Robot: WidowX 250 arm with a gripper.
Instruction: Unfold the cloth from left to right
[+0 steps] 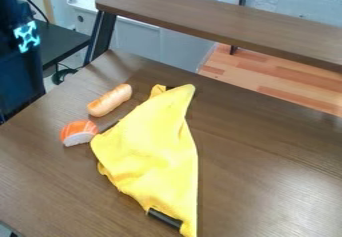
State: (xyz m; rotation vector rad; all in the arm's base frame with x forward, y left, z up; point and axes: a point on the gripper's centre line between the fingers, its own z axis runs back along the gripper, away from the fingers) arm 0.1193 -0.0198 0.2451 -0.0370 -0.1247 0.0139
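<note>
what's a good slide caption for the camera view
Crumpled yellow cloth on a brown table, beside toy sushi and a bread roll

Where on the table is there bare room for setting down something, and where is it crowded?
In the picture, the widest bare patch of table lies right of the yellow cloth. Another lies lower left, between cloth, toy sushi and the table's left edge. It is crowded at the cloth's upper left, beside the sushi and bread roll.
</note>
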